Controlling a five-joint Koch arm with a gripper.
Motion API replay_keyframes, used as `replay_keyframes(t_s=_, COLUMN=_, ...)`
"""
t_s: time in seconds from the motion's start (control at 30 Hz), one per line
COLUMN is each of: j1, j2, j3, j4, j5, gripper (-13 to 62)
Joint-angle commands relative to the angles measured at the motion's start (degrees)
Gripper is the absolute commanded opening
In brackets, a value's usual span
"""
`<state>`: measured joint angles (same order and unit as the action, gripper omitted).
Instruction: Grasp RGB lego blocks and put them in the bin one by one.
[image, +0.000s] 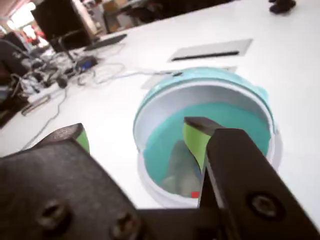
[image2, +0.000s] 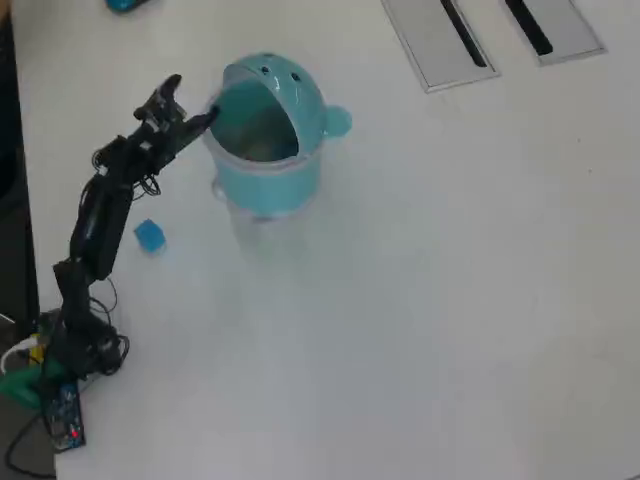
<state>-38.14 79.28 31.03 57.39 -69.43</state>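
Note:
The round light-teal bin (image2: 272, 172) stands with its domed lid flipped back; in the wrist view its white rim (image: 150, 107) fills the middle. My gripper (image2: 190, 102) hangs open at the bin's left edge, holding nothing. In the wrist view the gripper (image: 140, 140) has one green-padded finger (image: 81, 138) outside the rim and the other (image: 196, 141) over the opening. A pale grey object (image: 195, 194) lies at the bottom of the bin. A bright blue block (image2: 150, 236) sits on the white table beside my arm, left of the bin.
Two grey panels with black slots (image2: 440, 40) (image2: 555, 25) lie at the table's far right. A flat blue object (image2: 125, 5) is at the top edge. Cables (image: 60, 80) and clutter crowd the left in the wrist view. My arm's base (image2: 62, 370) sits at the bottom left.

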Motion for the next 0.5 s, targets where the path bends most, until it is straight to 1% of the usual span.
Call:
replay_keyframes(t_s=0.0, j1=-1.2, j2=3.5, j3=-3.6, j4=0.3, j5=-1.0, gripper=34.7)
replay_keyframes(t_s=0.27, j1=-9.1, j2=7.9, j3=-3.5, j4=7.6, j5=-1.2, gripper=34.5)
replay_keyframes(t_s=0.47, j1=-16.1, j2=9.5, j3=-3.3, j4=21.2, j5=-2.2, gripper=34.2)
